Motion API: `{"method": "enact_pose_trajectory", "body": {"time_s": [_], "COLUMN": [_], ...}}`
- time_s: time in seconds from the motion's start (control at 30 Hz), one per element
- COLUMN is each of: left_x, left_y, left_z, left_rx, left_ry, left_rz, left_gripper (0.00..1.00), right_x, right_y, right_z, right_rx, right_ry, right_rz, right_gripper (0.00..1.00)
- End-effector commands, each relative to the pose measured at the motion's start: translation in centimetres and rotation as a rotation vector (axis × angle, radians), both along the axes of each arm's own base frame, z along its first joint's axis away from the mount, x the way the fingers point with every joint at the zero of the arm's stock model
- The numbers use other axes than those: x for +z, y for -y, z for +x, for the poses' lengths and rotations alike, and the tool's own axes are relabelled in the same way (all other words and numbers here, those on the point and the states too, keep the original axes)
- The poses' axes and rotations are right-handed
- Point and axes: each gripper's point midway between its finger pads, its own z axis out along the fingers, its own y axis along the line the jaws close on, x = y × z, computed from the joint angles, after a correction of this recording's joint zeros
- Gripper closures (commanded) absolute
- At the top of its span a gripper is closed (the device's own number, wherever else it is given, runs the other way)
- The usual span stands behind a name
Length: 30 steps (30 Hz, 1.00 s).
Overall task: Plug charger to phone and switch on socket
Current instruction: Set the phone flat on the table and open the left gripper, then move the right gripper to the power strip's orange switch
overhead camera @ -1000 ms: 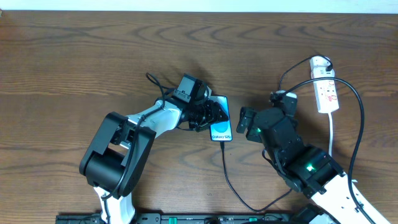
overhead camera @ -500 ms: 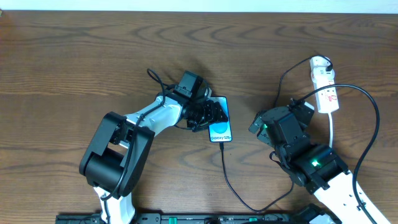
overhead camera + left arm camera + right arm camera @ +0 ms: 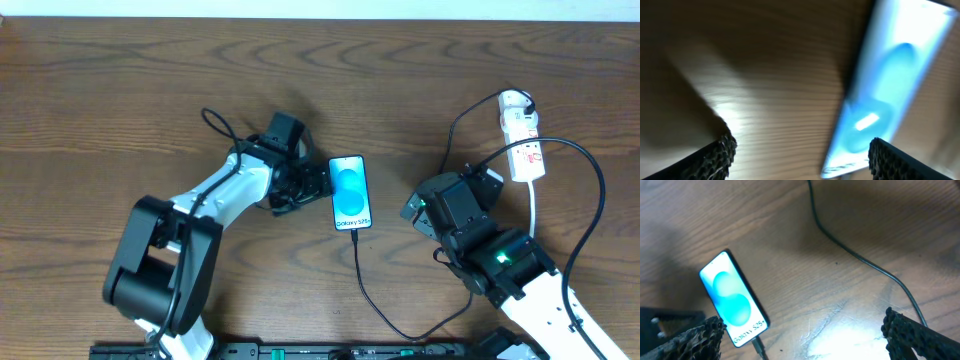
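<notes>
Overhead view of a dark wooden table (image 3: 120,90), with two robot arms reaching in from the bottom edge. At the centre of the frame the phone (image 3: 351,192) lies flat, screen up and lit cyan, one short end toward the bottom. The charger (image 3: 372,300), a thin black cable, meets that end with its small tip, which appears to be seated in the port. From there it loops down, right and up in a wide arc to the socket (image 3: 526,148), a white power strip at the upper right. Whether the socket's switch is on cannot be told.

The left gripper (image 3: 312,186) sits just left of the phone without touching it, jaws apart and holding nothing. Its wrist view shows blurred wood and the phone's glowing screen. It looks placed to steady the phone, a job that seems done.

The right gripper (image 3: 807,339) hovers to the right of the phone, jaws spread wide and empty. It is the nearer one to the socket, so it seems the one suited to press the switch.

Bare wood fills the upper left and top centre of the frame. The upper right is tighter: the socket lies near the far table edge, the black cable arcs around the right arm, and the white cord (image 3: 534,215) trails down beside it.
</notes>
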Motion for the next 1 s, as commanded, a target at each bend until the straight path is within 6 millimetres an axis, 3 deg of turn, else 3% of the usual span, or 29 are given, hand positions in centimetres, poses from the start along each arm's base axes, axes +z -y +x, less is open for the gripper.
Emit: {"method": "enact_pose_trajectory", "body": {"time_s": [0.0, 0.13, 0.17, 0.27, 0.3, 0.37, 0.5, 0.63, 0.8, 0.97], "left_x": [1.1, 6.0, 7.4, 12.4, 14.0, 17.3, 22.4, 26.4, 28.6, 29.0], "left_y": [-3.5, -5.1, -5.5, -7.1, -7.7, -9.2, -11.3, -13.3, -15.7, -17.0], "left_z": [0.8, 2.2, 2.6, 3.3, 3.3, 3.2, 2.1, 0.2, -2.2, -4.0], "left_rx": [0.034, 0.084, 0.099, 0.165, 0.19, 0.249, 0.338, 0.413, 0.48, 0.498], "left_ry": [0.111, 0.277, 0.326, 0.489, 0.54, 0.644, 0.796, 0.907, 0.969, 0.973], "left_rz": [0.173, 0.218, 0.224, 0.251, 0.262, 0.287, 0.289, 0.286, 0.32, 0.346], "left_gripper": [0.11, 0.1, 0.1, 0.1, 0.1, 0.1, 0.1, 0.09, 0.09, 0.09], "right_x": [0.3, -0.3, -0.4, -0.3, -0.3, -0.2, -0.1, -0.3, -0.9, -1.3], "right_y": [0.3, 1.1, 1.2, 1.3, 1.2, 1.0, 1.3, 3.7, 6.7, 7.9], "right_z": [0.0, -1.0, -1.1, -0.7, -0.6, -0.4, -0.1, 0.1, 0.3, 0.3], "right_rx": [-0.021, -0.016, -0.019, -0.026, -0.027, -0.026, -0.048, -0.14, -0.251, -0.282], "right_ry": [-0.003, -0.052, -0.054, -0.04, -0.037, -0.029, -0.018, -0.037, -0.091, -0.125], "right_rz": [0.0, -0.045, -0.053, -0.06, -0.057, -0.05, -0.044, -0.048, 0.02, 0.089], "right_gripper": [0.01, 0.01, 0.1, 0.51, 0.73, 0.99, 0.99, 0.99, 0.99, 0.99]}}
